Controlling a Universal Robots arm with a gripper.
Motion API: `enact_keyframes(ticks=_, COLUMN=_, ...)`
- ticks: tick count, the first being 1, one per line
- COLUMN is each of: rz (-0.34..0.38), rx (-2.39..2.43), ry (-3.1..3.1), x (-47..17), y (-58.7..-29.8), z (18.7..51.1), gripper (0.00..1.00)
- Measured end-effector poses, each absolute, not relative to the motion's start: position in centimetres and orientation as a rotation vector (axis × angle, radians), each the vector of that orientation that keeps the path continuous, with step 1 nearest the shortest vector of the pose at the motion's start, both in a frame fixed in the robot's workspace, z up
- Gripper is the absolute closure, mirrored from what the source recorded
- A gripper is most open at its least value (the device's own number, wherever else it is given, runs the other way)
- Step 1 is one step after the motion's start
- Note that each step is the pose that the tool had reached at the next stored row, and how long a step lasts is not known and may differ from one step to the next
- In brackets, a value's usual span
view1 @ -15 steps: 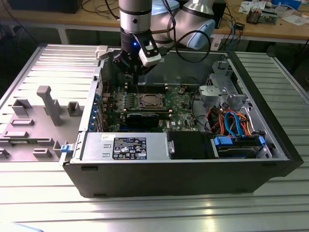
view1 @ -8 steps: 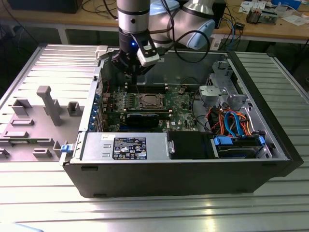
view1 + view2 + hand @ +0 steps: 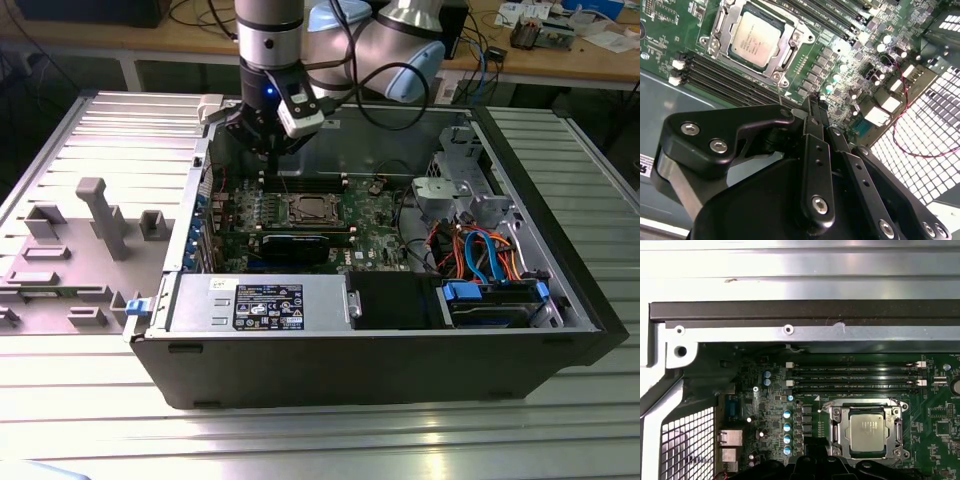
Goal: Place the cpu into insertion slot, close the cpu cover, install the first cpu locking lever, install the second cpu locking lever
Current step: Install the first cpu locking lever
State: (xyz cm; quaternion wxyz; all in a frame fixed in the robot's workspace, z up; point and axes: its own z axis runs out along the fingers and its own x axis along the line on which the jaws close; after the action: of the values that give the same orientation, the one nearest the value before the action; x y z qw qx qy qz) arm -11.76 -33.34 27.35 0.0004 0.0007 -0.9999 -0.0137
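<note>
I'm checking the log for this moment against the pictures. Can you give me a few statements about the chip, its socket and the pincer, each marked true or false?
1. The chip sits in the socket. True.
2. The metal cover frame lies down around the chip, whose top shows through its window. True.
3. The pincer holds the chip. False: it is shut with nothing between its fingers, and the chip is in the socket.
4. In the exterior view the pincer hangs outside the computer case. False: it hangs over the open case, above the green board.

arm upright, pincer fingers pressed together
</note>
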Motion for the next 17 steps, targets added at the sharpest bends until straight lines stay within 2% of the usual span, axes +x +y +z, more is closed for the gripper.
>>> enact_keyframes(ticks=9, rz=-0.099, rx=0.038, ry=-3.139, x=-11.95, y=-33.05, z=27.05, gripper=0.89)
enact_keyframes(ticks=17, rz=-0.120, rx=0.101, ry=-3.135, x=-12.17, y=-32.71, z=26.81, gripper=0.89)
